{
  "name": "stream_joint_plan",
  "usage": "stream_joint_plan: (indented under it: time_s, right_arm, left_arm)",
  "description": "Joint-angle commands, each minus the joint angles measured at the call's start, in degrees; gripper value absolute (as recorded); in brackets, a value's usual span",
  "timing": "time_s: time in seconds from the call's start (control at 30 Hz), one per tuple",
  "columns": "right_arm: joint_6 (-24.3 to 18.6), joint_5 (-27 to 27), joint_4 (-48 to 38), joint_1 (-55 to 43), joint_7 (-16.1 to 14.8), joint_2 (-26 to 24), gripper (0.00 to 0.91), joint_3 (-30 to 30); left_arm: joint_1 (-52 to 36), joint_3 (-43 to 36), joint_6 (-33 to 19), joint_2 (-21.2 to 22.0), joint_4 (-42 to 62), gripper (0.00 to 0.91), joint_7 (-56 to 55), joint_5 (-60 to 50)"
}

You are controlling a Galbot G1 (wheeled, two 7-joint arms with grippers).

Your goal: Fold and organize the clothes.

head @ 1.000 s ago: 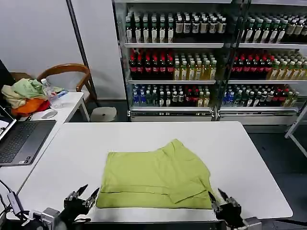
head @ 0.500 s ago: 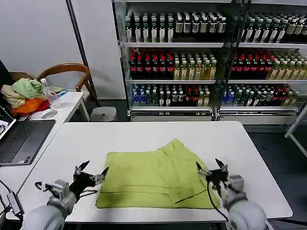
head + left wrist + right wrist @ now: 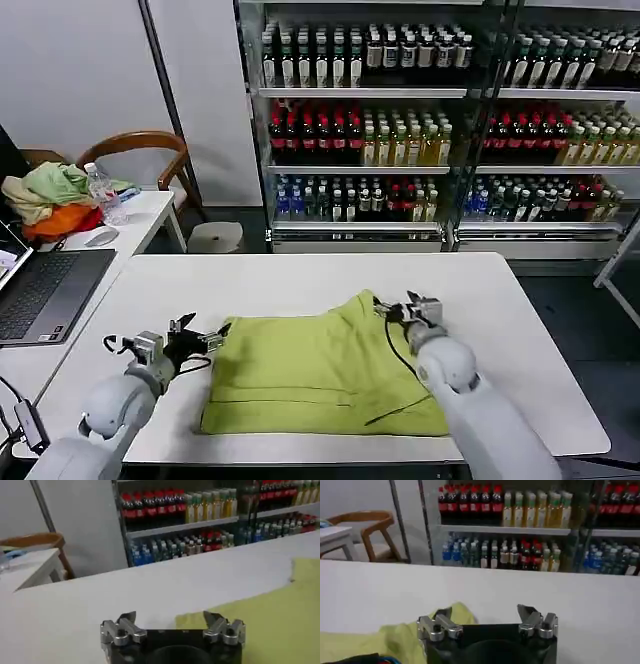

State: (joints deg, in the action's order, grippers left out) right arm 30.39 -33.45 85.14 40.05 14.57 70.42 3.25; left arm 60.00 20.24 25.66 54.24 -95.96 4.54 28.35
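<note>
Both pincers, left gripper (image 3: 198, 334) and right gripper (image 3: 405, 308), look spread wide at the T-shirt's (image 3: 320, 375) upper corners, mid-frame.

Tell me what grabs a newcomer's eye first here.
The lime-green T-shirt, partly folded on the white table, stands out most. The left tool sits open at its left edge and the right tool open at its far right corner. Behind, shelves of bottled drinks fill the background.

A lab mocked up as a shop: shelves (image 3: 440, 130) packed with rows of bottled drinks (image 3: 360, 140) behind a white table (image 3: 250, 290), with a laptop (image 3: 40, 295) on the side desk (image 3: 150, 215).
</note>
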Motion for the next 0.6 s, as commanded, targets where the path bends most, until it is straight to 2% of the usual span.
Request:
stream_joint_plan:
  time_s: [0.03,0.43,0.47,0.5,0.53,0.57,0.6]
  right_arm:
    - [0.0,0.2,-13.5,-9.6,-1.2,5.9,0.907,-4.4]
    - [0.1,0.6,-14.3,-8.8,-1.9,5.9,0.907,-4.5]
    - [0.2,0.8,-14.4,-8.8,-2.0,5.9,0.907,-4.6]
    - [0.2,0.9,-14.4,-8.7,-2.0,6.0,0.907,-4.6]
    - [0.2,0.9,-14.5,-8.6,-2.1,5.9,0.514,-4.6]
    - [0.3,0.9,-14.4,-8.4,-2.1,5.9,0.212,-4.7]
    - [0.3,0.9,-14.5,-8.3,-2.1,5.9,0.000,-4.7]
  left_arm:
    - [-7.3,-3.7,-0.2,0.3,9.9,0.907,1.3,0.3]
    - [-7.7,-5.5,-0.1,1.3,11.1,0.907,2.6,-0.6]
    - [-8.0,-5.7,0.0,1.6,11.6,0.887,2.3,-1.5]
    - [-8.1,-5.7,-0.2,1.7,11.9,0.635,2.3,-1.5]
    - [-8.3,-5.7,-0.2,1.8,12.4,0.161,2.5,-1.5]
    - [-8.5,-5.7,-0.2,1.8,12.8,0.161,2.4,-1.4]
    - [-8.6,-5.7,-0.3,1.8,12.9,0.040,2.4,-1.2]
